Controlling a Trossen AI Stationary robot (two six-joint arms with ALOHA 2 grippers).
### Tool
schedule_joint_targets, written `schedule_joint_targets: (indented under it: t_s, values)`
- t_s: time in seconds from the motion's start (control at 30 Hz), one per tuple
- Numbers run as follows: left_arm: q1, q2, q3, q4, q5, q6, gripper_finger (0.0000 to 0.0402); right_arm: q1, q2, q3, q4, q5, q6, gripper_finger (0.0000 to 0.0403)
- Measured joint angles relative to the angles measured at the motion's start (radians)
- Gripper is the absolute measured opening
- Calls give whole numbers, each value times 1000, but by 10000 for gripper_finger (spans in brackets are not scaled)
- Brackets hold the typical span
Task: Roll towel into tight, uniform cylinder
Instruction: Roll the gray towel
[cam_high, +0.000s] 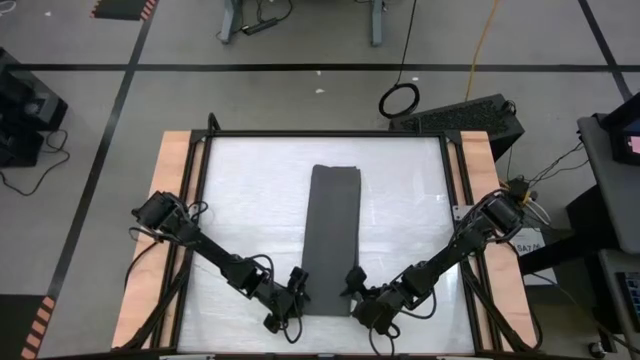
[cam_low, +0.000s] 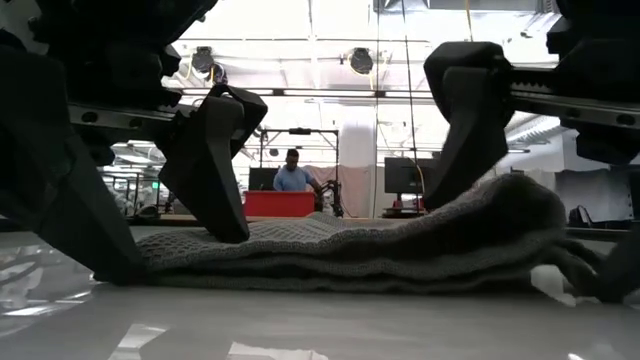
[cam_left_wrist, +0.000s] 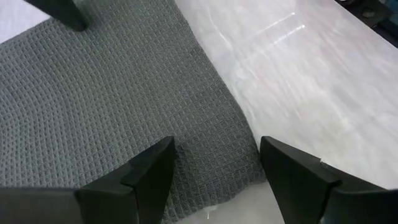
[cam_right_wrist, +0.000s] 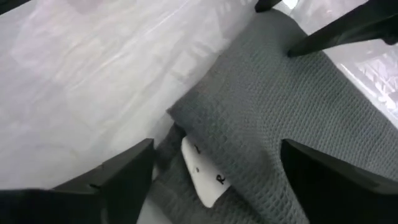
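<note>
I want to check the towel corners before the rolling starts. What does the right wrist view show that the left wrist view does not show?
Only the right wrist view shows the white tag under a lifted, folded-over corner of the towel. Only the left wrist view shows a corner lying flat on the table, with no tag. Both show the grey waffle-weave cloth, the glossy white tabletop, and open fingers straddling a corner: right gripper, left gripper.

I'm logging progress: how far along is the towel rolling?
Done: the towel lies folded in a long strip. In hand: the left hand and right hand, both open, straddle its near corners. Left: the whole roll; no cylinder shows yet.
</note>
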Motion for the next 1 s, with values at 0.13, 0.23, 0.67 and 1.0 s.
schedule_joint_targets:
  t_s: [0.13, 0.23, 0.67, 1.0]
  values:
    - [0, 0, 0, 7, -10, -30, 244, -1, 2, 0, -4, -14, 23, 257]
    - [1, -2, 0, 25, -59, -90, 244, -3, 2, 0, -7, -38, 59, 191]
    - [-58, -154, 27, -198, -90, -177, 244, -3, 3, -2, -13, -31, 179, 17]
    - [-136, -59, 23, -141, -284, 18, 244, -5, 3, -2, -12, -35, 297, 6]
